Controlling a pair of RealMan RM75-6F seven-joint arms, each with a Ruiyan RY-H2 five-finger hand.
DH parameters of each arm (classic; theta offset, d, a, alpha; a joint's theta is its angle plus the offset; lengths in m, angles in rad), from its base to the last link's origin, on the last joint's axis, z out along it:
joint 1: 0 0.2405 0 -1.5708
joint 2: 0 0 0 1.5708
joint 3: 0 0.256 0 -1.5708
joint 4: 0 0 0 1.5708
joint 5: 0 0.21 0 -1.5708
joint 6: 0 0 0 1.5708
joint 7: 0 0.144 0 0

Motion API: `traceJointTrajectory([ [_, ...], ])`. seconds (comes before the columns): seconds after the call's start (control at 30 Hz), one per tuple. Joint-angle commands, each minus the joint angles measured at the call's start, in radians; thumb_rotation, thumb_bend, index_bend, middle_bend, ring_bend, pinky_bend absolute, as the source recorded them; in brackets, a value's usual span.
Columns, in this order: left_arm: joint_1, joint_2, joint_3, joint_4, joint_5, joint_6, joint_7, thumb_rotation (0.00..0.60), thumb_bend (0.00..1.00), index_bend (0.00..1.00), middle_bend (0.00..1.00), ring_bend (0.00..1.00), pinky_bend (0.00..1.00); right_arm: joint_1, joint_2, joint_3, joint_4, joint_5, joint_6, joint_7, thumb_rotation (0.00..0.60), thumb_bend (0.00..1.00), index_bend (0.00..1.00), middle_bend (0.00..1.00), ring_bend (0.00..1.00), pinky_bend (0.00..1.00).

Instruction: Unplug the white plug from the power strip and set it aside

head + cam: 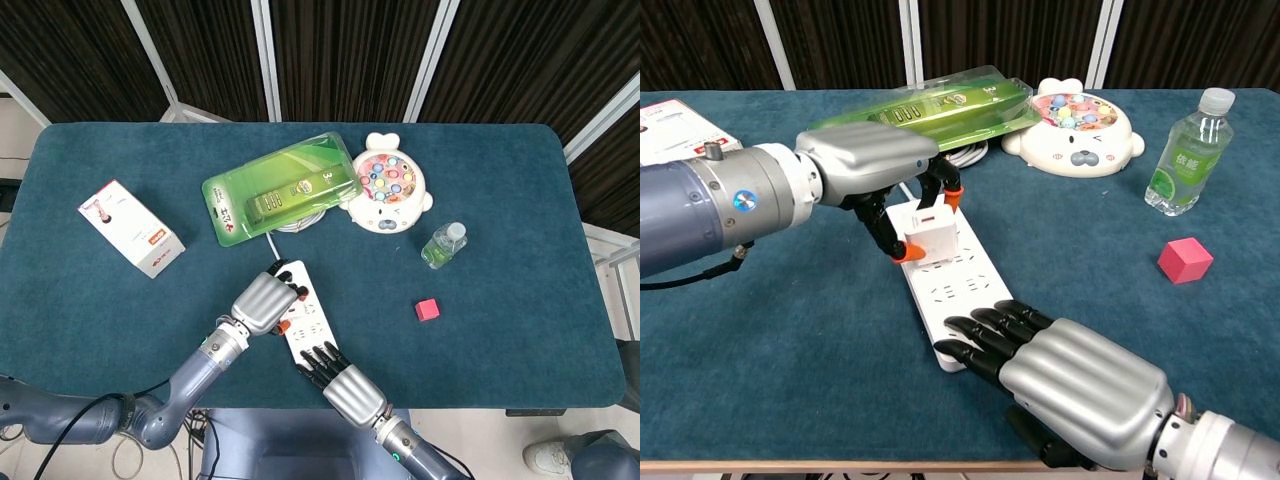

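The left hand (875,175) grips the white plug (929,229) between its orange-tipped fingers (953,195), the plug sitting tilted over the far half of the power strip (945,290); whether its pins are clear of the sockets cannot be determined. The head view shows the same hand (265,303) over the strip (308,325), with the plug hidden beneath it. The right hand (1065,375) rests with its dark fingertips (980,335) pressed flat on the near end of the strip, fingers together and extended, holding nothing. The strip lies diagonally on the blue counter (790,330), its cable running back under a green package (930,110). Beside the package stands a round white toy (1077,128). A small clear bottle (1181,155) stands upright to the right, with a pink cube (1185,259) nearer the front edge. A red-and-white box (131,229) lies well apart on the left.
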Motion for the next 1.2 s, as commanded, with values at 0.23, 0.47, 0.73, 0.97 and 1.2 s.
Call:
traceJointTrajectory([
  [0.23, -0.005, 0.065, -0.087, -0.077, 0.015, 0.045, -0.034, 0.600, 0.34, 0.68, 0.74, 0.27, 0.13, -0.002, 0.004, 0.007, -0.017, -0.006, 0.011, -0.009, 0.600, 0.75, 0.05, 0.06, 0.06, 0.09],
  [0.47, 0.017, 0.144, -0.103, -0.114, 0.011, 0.071, -0.044, 0.600, 0.34, 0.67, 0.73, 0.27, 0.13, 0.000, 0.007, 0.029, -0.031, -0.020, 0.036, -0.017, 0.600, 0.75, 0.05, 0.06, 0.06, 0.09],
  [0.73, 0.069, 0.210, -0.043, -0.098, 0.044, 0.071, -0.081, 0.600, 0.33, 0.62, 0.68, 0.27, 0.12, 0.011, 0.028, 0.095, -0.062, -0.053, 0.103, -0.019, 0.600, 0.75, 0.01, 0.06, 0.06, 0.08],
  [0.97, 0.120, 0.241, 0.022, -0.045, 0.076, 0.058, -0.127, 0.600, 0.29, 0.55, 0.61, 0.26, 0.10, 0.020, 0.100, 0.161, -0.128, -0.051, 0.148, -0.016, 0.600, 0.75, 0.00, 0.06, 0.06, 0.09],
  [1.2, 0.164, 0.219, 0.050, 0.024, 0.040, 0.061, -0.144, 0.600, 0.19, 0.46, 0.46, 0.22, 0.07, 0.011, 0.168, 0.189, -0.163, -0.032, 0.177, -0.004, 0.600, 0.76, 0.00, 0.06, 0.05, 0.08],
])
